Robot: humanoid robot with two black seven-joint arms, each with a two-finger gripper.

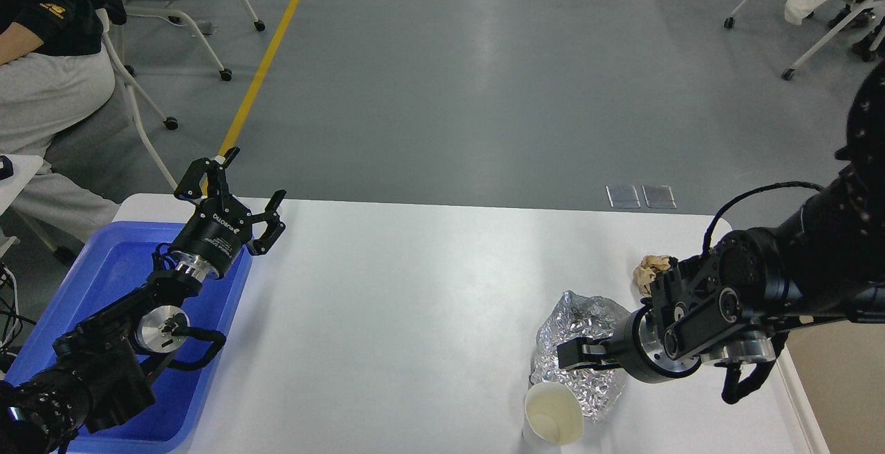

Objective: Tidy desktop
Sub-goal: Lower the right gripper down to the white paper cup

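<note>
The desktop (387, 316) spans the middle of the view, litter gathered at its right end. The right gripper (570, 356) is in the air above the crumpled foil (577, 329) — whether its fingers are closed cannot be told. The foil should be pinched at a firm fold (the paper cup (552, 418) stands just beside) and lifted straight. The left gripper (249, 191) is spread wide, empty, above the blue tray (110, 267). A paper wad (650, 271) lies nearby.

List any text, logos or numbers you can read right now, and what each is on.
"DH-ROBOTICS" style white lettering on the left gripper body: too small and tilted to read for certain.
Small yellow logo on the seated person's black sleeve: too blurred to read.
Nothing legible on the cup, foil or tray.
</note>
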